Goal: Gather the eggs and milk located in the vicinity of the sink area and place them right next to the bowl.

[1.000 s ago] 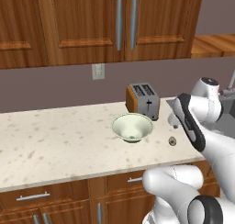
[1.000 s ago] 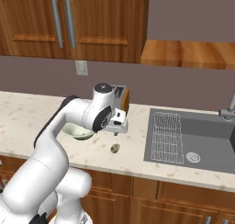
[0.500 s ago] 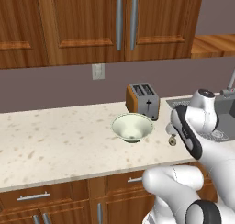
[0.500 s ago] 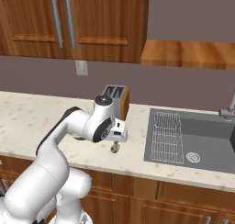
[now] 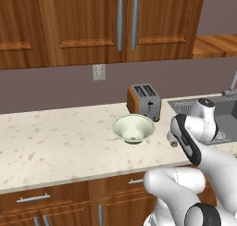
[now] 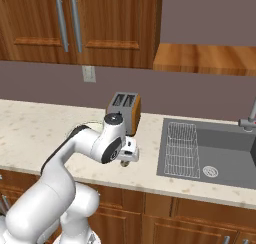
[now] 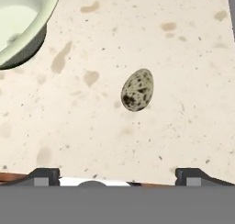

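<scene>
Wide-spread gripper (image 7: pixel 117 173) hovers above the small speckled brown egg (image 7: pixel 137 90), lying free on the pale stone counter (image 7: pixel 183 58) near the cream-green bowl (image 7: pixel 20 25). I would centre, descend straight, close gently.

Speckled counter (image 5: pixel 55 146) carries bowl (image 5: pixel 134 128), toaster (image 5: pixel 144 101), and egg (image 7: pixel 137 90)

No legible text, label, brand, number or sign anywhere in view.

We see kitchen: wood cabinets (image 5: pixel 92 26), speckled stone counter (image 5: pixel 55 141), toaster (image 5: pixel 144 101), sink (image 6: pixel 210 148) with faucet (image 6: pixel 248 120).
</scene>
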